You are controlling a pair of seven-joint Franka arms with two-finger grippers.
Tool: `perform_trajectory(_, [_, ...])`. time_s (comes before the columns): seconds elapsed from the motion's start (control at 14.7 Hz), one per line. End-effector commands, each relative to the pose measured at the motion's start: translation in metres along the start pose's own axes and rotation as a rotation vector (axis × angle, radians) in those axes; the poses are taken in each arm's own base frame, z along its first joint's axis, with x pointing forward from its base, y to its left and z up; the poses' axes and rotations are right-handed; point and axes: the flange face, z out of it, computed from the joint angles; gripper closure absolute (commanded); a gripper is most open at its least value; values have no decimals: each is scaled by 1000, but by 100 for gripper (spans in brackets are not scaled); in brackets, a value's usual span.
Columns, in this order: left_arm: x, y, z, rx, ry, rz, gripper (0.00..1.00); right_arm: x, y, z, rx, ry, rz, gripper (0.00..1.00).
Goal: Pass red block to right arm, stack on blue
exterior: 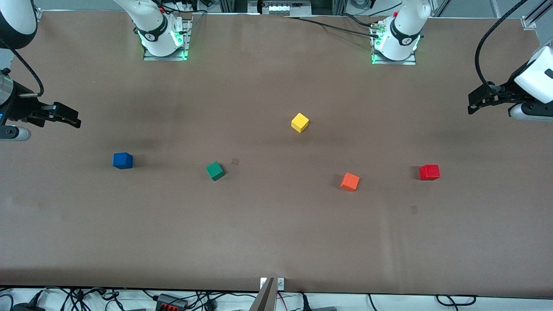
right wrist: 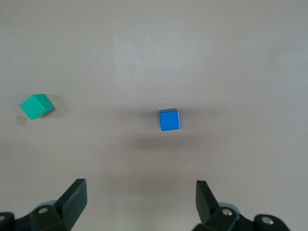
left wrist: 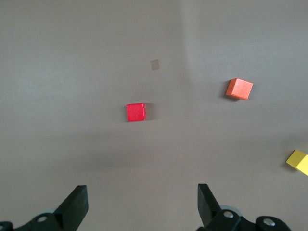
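The red block (exterior: 429, 172) (left wrist: 135, 112) lies alone on the brown table toward the left arm's end. My left gripper (exterior: 474, 105) (left wrist: 142, 190) hangs over bare table at that end, apart from the block, open and holding nothing. The blue cube (exterior: 122, 160) (right wrist: 169, 120) rests on the table toward the right arm's end. Over the table edge at that end my right gripper (exterior: 74, 120) (right wrist: 140, 185) is also open with nothing in it, and clear of the blue cube.
An orange cube (exterior: 350, 181) (left wrist: 239, 89) sits beside the red block, toward the table's middle. A green cube (exterior: 215, 170) (right wrist: 37, 106) lies beside the blue one. A yellow cube (exterior: 300, 122) (left wrist: 298, 161) stands farther from the front camera, mid-table.
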Motion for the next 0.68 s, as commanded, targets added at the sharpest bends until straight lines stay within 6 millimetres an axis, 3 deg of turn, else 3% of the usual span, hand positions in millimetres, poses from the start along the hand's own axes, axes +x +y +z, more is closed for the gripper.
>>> perform_trajectory(0.0, [1, -2, -6, -7, -5, 7, 0, -7, -1, -2, -12, -8, -13, 0])
perform_trajectory(0.61, [2, -6, -4, -9, -10, -4, 0, -6, 0, 2, -12, -6, -9, 0])
